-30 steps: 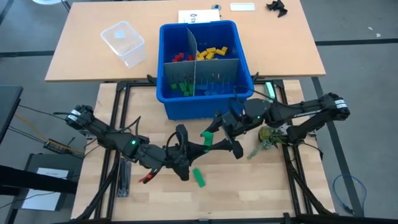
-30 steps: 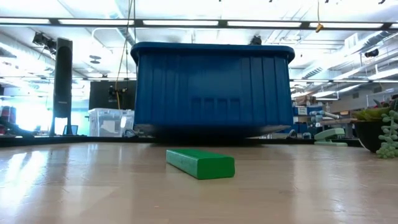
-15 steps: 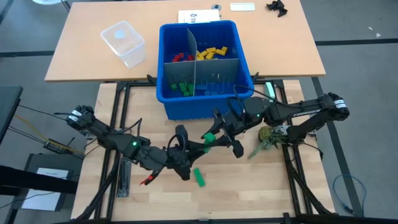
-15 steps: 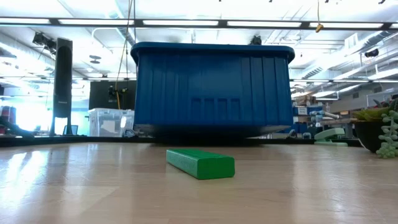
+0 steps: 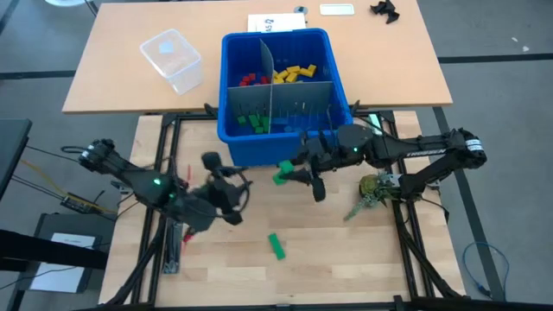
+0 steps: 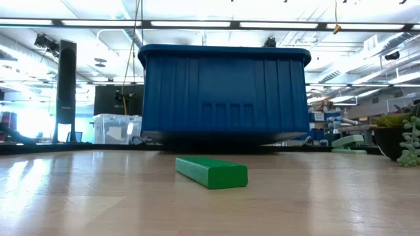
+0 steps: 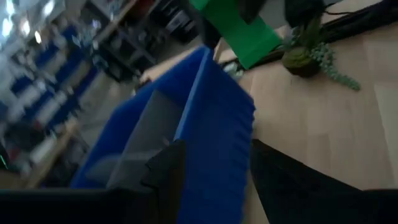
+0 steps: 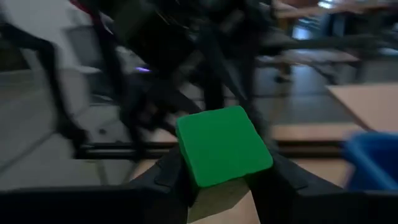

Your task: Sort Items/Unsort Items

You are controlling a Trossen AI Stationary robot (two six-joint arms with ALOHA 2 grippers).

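Observation:
The items are small toy blocks. Red, yellow, green and blue ones lie in the compartments of the blue bin (image 5: 276,95). One green block (image 5: 275,245) lies flat on the table in front of the bin, also in the low view (image 6: 211,172). A second green block (image 8: 224,146) hangs above the table just before the bin's near wall, with my right gripper (image 5: 289,174) shut on it. My left gripper (image 5: 235,190) is open to its left with nothing between its fingers (image 7: 168,177), facing the bin. My right gripper pinches the green block (image 5: 282,173) between its two fingers (image 8: 171,174), which lie on two opposite sides. The fingers come level from the table's right, pointing left. The block is lifted clear of the table and sticks out past the fingertips.
Grey divider sheets (image 5: 268,78) split the bin. A clear plastic container (image 5: 173,59) stands on the far table left of the bin. A small potted plant (image 5: 373,190) sits at the right, under my right arm. The left arm has red parts on it.
My right gripper has shut on the green block that my left gripper held up, then carried it toward the bin. My left gripper has let go, opened, turned and drawn back toward the table's left edge. The block on the table has not moved.

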